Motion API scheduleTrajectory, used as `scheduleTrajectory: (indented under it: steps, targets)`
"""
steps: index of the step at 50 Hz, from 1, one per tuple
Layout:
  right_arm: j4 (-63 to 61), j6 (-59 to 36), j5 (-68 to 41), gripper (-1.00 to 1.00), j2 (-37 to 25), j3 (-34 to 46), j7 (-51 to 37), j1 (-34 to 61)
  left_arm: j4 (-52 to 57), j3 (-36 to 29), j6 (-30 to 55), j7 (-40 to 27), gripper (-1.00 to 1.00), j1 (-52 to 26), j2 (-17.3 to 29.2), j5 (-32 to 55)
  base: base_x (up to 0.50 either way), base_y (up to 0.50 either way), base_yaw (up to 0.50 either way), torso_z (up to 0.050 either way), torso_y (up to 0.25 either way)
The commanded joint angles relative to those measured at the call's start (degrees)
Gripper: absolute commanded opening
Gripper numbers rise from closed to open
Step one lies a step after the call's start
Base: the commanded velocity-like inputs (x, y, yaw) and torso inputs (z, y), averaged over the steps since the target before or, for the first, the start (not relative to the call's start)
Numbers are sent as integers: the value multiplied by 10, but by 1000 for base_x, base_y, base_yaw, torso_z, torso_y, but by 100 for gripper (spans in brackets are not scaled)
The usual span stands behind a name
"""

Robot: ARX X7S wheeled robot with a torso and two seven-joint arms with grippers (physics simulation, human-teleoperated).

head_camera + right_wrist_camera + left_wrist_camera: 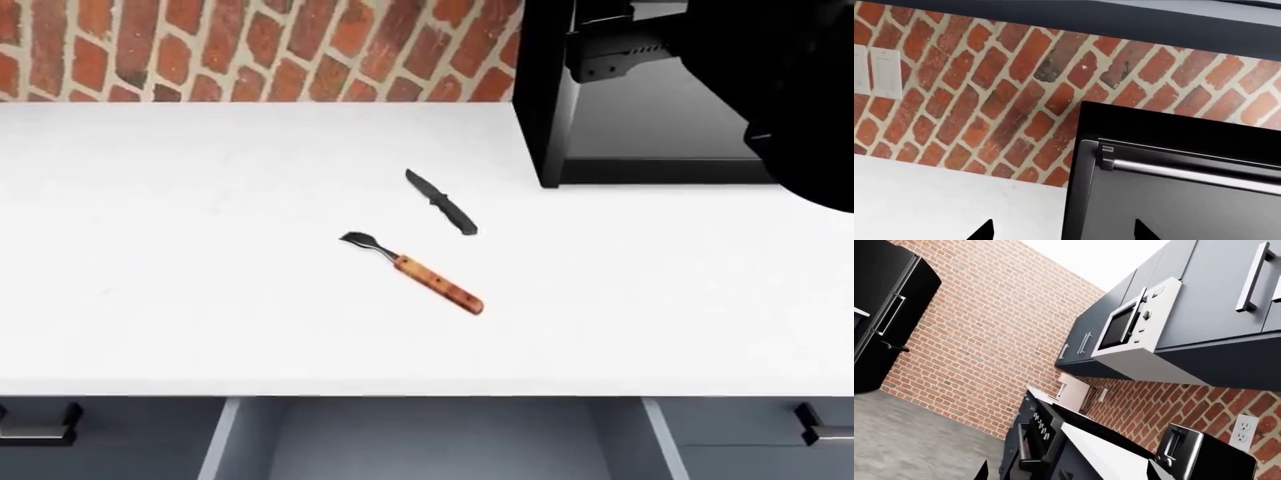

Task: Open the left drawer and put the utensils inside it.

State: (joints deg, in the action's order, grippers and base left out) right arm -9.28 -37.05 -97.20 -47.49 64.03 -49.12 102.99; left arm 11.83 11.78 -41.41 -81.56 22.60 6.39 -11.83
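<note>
- Nearest the head camera, the middle drawer [434, 440] stands pulled out below the counter edge; its grey-blue box is open to view and I see nothing in it.
- Beyond it, on the white counter [160, 260], the fork [416, 272] lies flat and diagonal, dark head toward the wall, wooden handle toward the drawer.
- Just past it, apart and not touching, the knife [442, 202] lies flat, all dark.
- Handling judgement: both look light, rigid and thin, low against a hard surface. The wooden handle should offer the better purchase, so I would pinch it mid-length. I would take the knife by its handle end, away from the blade.
- Farthest, a black appliance [641, 100] stands against the brick wall [200, 50].
- My grippers: only dark tips show at each wrist view's edge, spread apart with nothing between them, so I judge both open and empty.
</note>
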Motion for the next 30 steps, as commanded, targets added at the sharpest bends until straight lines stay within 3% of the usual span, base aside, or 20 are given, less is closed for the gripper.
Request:
scheduleTrajectory:
  steps: [1,11,21,30]
  targets:
    - [1,-1,3,100,2,0,-1,-1,-1,1,-1,-1,100,1,0,0,47,0,0,0,0]
    - [-15,-11,21,100,13,8,9,4,-2,0,2,0,100,-2,0,0,2,0,0,0,0]
    - [50,-2,-8,100,72,3,26,7,-5,-1,1,0,100,-3,0,1,0,0,0,0,0]
    - [48,4,9,100,76,6,33,1,-6,-2,3,1,100,-4,0,1,0,0,0,0,0]
